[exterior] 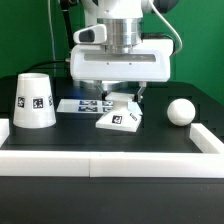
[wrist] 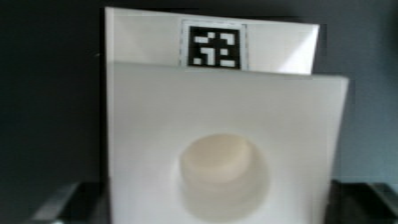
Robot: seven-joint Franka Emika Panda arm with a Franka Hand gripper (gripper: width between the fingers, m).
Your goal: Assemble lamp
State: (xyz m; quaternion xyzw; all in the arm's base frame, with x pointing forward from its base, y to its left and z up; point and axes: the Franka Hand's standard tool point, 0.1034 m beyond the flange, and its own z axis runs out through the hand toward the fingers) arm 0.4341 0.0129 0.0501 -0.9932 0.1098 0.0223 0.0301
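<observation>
The white flat base block (exterior: 120,118) lies on the black table in the middle, with a tag on its near face. In the wrist view the base block (wrist: 222,130) fills the frame, showing a round socket and a tag at its far end. My gripper (exterior: 123,99) is at the block's raised top, open, with one finger on each side of it; the dark fingertips (wrist: 75,205) show only blurred at the frame corners. The tapered shade (exterior: 33,101) stands at the exterior view's left. The round bulb (exterior: 180,111) rests at the exterior view's right.
The marker board (exterior: 82,104) lies flat just behind the base block. A low white wall (exterior: 110,164) runs across the table in front of the objects and turns up at both sides. A green backdrop stands behind the arm.
</observation>
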